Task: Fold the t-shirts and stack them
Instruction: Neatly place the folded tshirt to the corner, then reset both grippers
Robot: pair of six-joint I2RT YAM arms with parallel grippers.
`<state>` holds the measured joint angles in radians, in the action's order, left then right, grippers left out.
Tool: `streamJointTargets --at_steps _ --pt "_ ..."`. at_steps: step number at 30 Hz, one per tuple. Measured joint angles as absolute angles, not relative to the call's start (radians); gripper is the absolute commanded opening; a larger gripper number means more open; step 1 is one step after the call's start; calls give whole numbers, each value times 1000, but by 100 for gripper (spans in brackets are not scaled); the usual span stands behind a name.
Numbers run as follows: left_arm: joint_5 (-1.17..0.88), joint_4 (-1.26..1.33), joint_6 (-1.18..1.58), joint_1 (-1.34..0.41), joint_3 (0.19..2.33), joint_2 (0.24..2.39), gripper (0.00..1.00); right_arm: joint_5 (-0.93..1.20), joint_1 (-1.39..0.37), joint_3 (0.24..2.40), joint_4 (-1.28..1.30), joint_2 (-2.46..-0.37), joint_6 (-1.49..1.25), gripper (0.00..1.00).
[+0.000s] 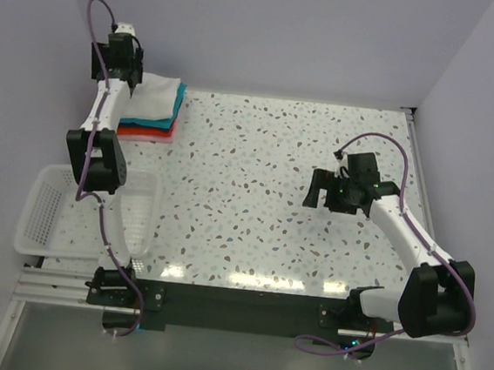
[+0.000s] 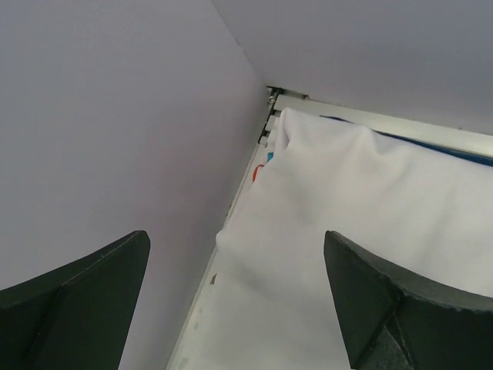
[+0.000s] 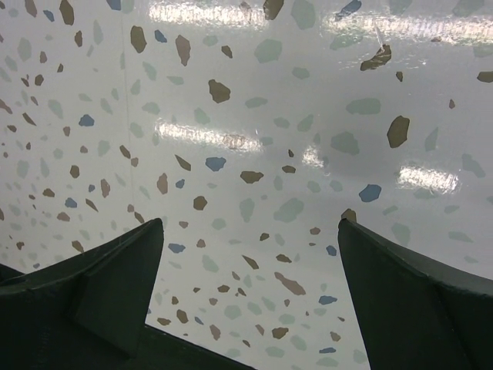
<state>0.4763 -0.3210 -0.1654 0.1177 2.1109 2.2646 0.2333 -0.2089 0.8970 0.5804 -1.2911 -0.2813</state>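
Three folded t-shirts lie stacked at the table's far left corner: the white t-shirt (image 1: 156,98) on top, the teal t-shirt (image 1: 173,115) under it, the red-orange t-shirt (image 1: 157,134) at the bottom. My left gripper (image 1: 127,82) hovers at the stack's left edge, open and empty. In the left wrist view the white t-shirt (image 2: 362,223) fills the space between and beyond my left gripper's (image 2: 239,254) fingers, with slivers of teal and red at its edge. My right gripper (image 1: 318,194) is open and empty above bare table at the right; the right wrist view shows my right gripper (image 3: 250,231) over bare table only.
A white plastic mesh basket (image 1: 38,213) sits at the table's near left, partly under the left arm. The lavender side wall (image 2: 115,131) stands close to the left gripper and the stack. The speckled tabletop (image 1: 256,186) spreads between the arms.
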Motion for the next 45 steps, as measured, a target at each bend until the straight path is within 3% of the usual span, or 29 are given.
streamJointTargets --at_steps 8,18,27,33,45 --pt "352 -413 -16 121 2127 2244 100 223 -209 897 579 -1268 -295 99" --pt "-47 -454 135 121 2060 2142 100 231 -209 897 576 -1261 -295 99" --pt "-258 -410 177 121 1930 2131 100 234 -209 897 575 -1261 -295 99" --pt "-278 -387 183 121 1795 2130 100 234 -209 897 575 -1261 -294 99" --pt "-255 -447 192 121 1858 2099 100 230 -209 898 584 -1247 -295 99"
